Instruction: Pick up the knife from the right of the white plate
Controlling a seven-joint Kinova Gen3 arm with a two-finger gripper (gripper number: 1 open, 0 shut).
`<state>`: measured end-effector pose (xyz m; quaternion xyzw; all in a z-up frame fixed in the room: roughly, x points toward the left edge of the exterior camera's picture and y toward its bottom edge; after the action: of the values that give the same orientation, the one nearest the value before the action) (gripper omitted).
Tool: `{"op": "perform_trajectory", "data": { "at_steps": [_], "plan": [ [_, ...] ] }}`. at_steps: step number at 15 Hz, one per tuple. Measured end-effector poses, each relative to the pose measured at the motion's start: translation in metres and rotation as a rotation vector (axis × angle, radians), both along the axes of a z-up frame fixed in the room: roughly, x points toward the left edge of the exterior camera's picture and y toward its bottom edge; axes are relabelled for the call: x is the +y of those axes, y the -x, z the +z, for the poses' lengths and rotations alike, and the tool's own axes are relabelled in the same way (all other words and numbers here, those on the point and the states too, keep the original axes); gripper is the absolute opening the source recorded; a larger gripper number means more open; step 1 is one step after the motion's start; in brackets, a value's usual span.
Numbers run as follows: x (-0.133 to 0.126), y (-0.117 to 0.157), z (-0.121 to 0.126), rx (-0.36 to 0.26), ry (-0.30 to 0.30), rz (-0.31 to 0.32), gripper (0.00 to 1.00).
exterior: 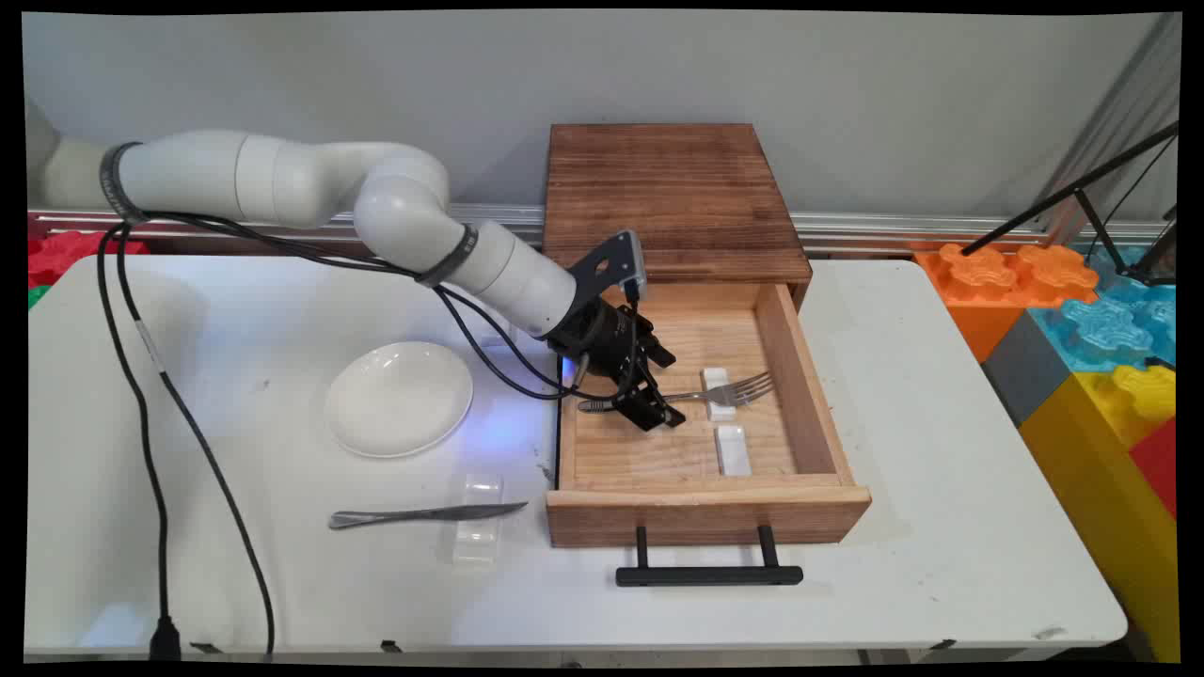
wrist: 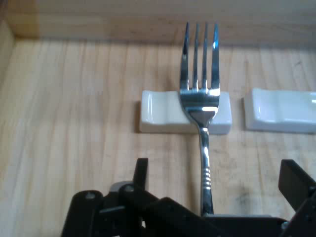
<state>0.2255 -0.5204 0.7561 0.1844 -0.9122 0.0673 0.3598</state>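
So the white table (exterior: 941,470) had a wooden box (exterior: 668,188) on it with its drawer (exterior: 814,404) pulled wide open, plus a white plate (exterior: 398,397) and a knife (exterior: 423,515) out on the left. The gripper (exterior: 658,414) was down inside the drawer, fingers (wrist: 141,173) spread wide on either side of the fork (wrist: 200,98) handle, not clamped on it, so the fork was lying loose. Its long axis ran across the drawer, tines toward the right wall, neck propped on a little white rest (wrist: 158,118), with a second rest (exterior: 732,449) just beside it.
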Motion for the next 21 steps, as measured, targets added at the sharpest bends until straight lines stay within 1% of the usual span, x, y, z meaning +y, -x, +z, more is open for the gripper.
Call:
{"op": "perform_trajectory", "data": {
  "at_steps": [7,11,12,18,21],
  "plan": [
    [0.004,0.005,0.040,-0.003,-0.011,0.038,1.00],
    [0.011,0.006,0.074,-0.022,-0.025,0.056,1.00],
    [0.012,0.006,0.079,-0.027,-0.028,0.058,1.00],
    [0.030,-0.002,0.119,-0.083,-0.070,0.068,1.00],
    [0.047,-0.011,0.144,-0.121,-0.103,0.076,1.00]
  ]
}}
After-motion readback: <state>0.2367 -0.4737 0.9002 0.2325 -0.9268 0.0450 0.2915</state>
